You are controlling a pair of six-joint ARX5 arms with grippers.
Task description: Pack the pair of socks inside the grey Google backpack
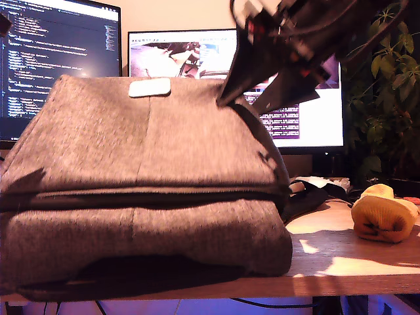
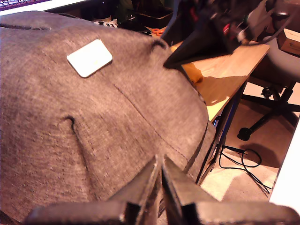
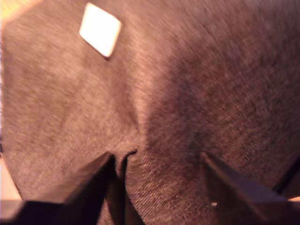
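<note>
The grey Google backpack (image 1: 144, 177) lies flat and fills the exterior view's left and middle, its pale tag (image 1: 149, 87) on top. The pair of socks (image 1: 384, 220), a yellow-orange ball, rests on the table at the exterior view's right, apart from the bag. My second gripper (image 1: 244, 104) comes down from the upper right of the exterior view, open, its fingers (image 3: 101, 180) spread on the bag's top fabric (image 3: 187, 93); one fingertip presses a crease there. My first gripper (image 2: 161, 185) is shut just over the bag's fabric (image 2: 93, 140); whether it pinches cloth is unclear.
Two lit monitors (image 1: 59, 46) stand behind the bag and a leafy plant (image 1: 387, 85) fills the exterior view's right. Black straps (image 1: 315, 197) trail off the bag toward the socks. Beyond the wooden table's edge (image 2: 229, 79) are an office chair (image 2: 276, 98) and floor cables.
</note>
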